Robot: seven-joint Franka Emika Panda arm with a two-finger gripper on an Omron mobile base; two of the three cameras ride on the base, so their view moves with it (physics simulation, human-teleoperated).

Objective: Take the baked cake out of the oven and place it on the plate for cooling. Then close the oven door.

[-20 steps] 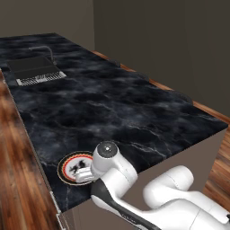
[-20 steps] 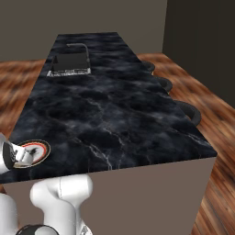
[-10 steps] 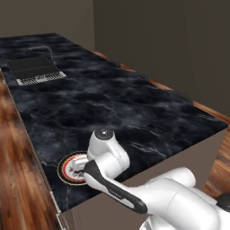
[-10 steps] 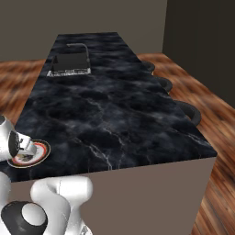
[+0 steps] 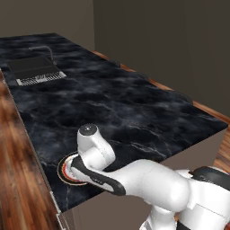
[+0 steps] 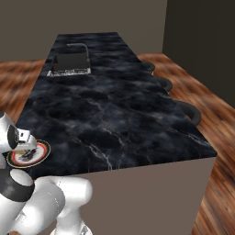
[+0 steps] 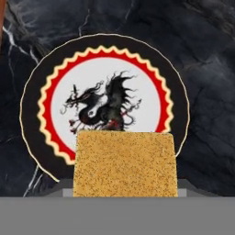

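The fingers (image 7: 124, 195) are closed on the cake (image 7: 125, 163), a square yellow-brown block, and hold it just above the dragon plate (image 7: 104, 69). The plate sits near the front corner of the dark worktop (image 5: 130, 112), so the cake can go straight down onto it to cool.

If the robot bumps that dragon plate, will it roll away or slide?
Probably slide, not roll: the plate lies flat on the counter, and that polished marble looks slick. It seems shallow and wide, so tipping looks unlikely. It sits near the counter's edge, so a hard push might send it off, and it could break.
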